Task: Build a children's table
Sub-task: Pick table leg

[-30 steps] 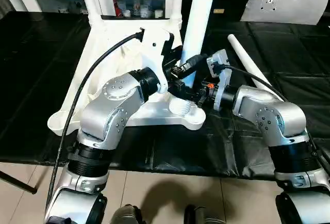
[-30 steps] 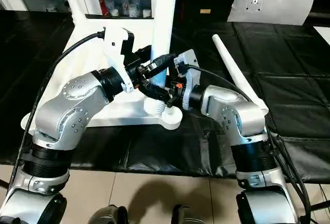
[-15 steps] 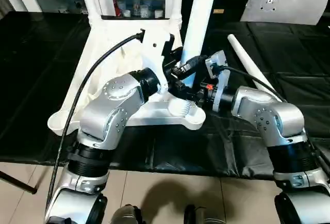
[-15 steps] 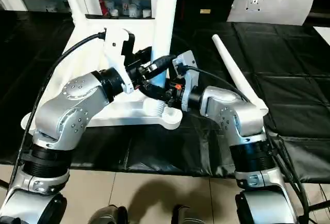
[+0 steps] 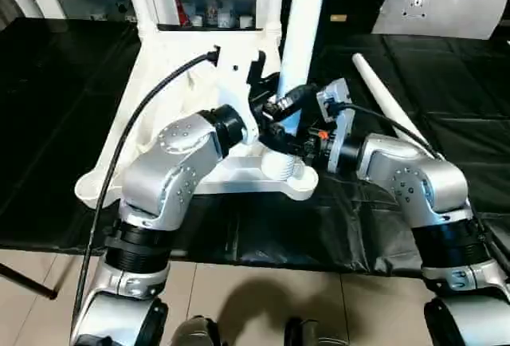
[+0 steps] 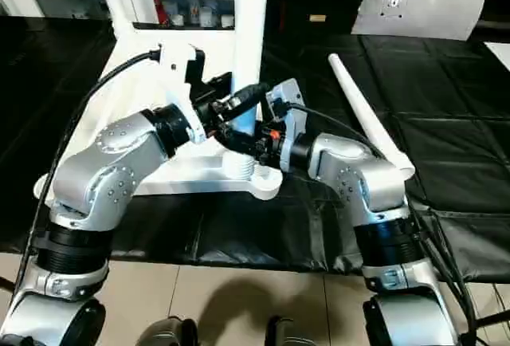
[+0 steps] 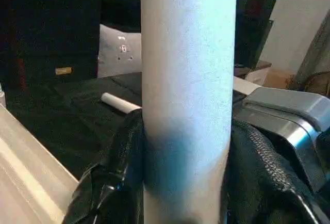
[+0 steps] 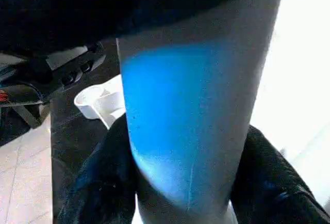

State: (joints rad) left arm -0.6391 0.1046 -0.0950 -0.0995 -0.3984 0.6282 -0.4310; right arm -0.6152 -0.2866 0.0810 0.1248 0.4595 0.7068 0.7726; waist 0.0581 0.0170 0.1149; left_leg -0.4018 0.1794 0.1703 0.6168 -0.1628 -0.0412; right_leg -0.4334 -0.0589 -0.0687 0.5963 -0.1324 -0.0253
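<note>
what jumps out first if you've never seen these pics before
Both silver arms meet at the middle of the scene, the left claw and right claw each clamped on one upright white leg standing in the near corner socket of the upturned tabletop. To the right, a spare leg lies loose on the black mat.

White table top point(image 5: 171, 107) upside down, three legs point(image 5: 301, 19) upright in corner sockets point(image 5: 284, 168), spare leg point(image 5: 390, 107) lying beside

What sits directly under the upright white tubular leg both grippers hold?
Under the upright white tubular leg, a ribbed round corner socket of the white plastic tabletop. The left gripper and right gripper hold the leg above the joint.
</note>
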